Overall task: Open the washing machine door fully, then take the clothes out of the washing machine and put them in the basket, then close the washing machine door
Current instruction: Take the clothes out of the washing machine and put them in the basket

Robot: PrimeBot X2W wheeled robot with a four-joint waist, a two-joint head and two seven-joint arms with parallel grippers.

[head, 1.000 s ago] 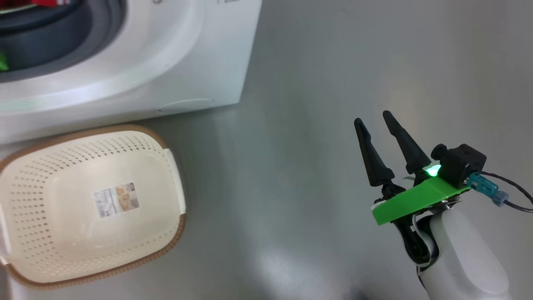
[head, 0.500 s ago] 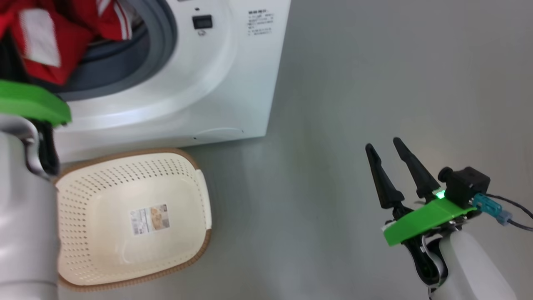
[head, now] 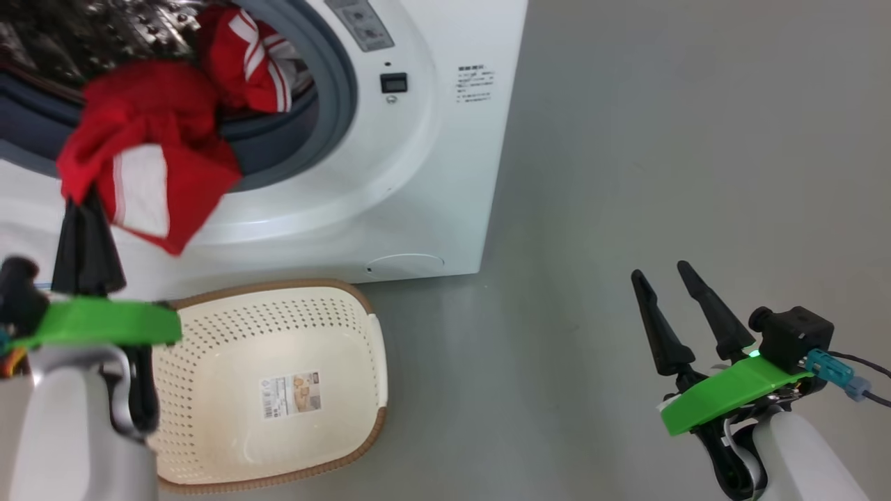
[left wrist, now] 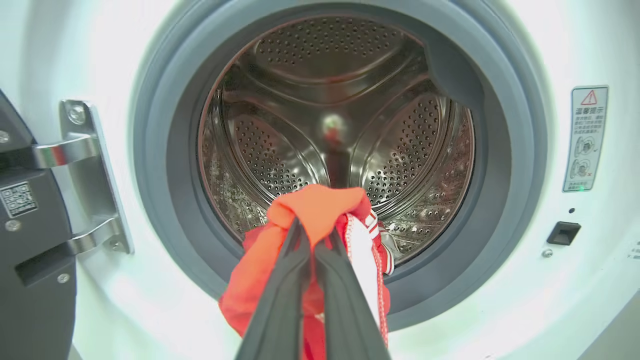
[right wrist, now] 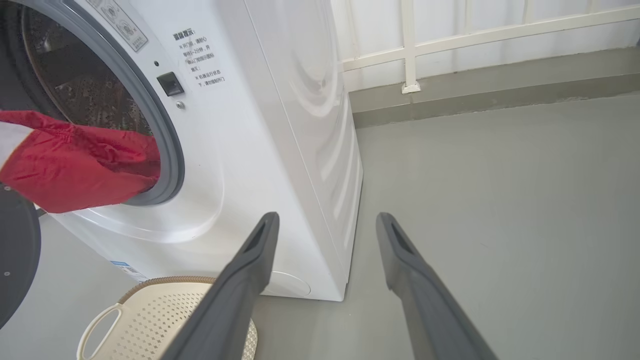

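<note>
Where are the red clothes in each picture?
Head view: red clothes at the upper left, hanging out of the washing machine, pinched by the left gripper.
Left wrist view: clothes at bottom centre, between that gripper's fingers.
Right wrist view: clothes at the left edge, spilling from the opening.
Shared landmark: the grey gasket ringing the opening.

Left forearm (head: 66,431) covers left edge of basket (head: 327,327).

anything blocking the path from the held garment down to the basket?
Nothing visible. The left pincer holds the red garment at the washing machine, its tail draped over the gasket; the basket sits open and empty on the floor just below.
</note>
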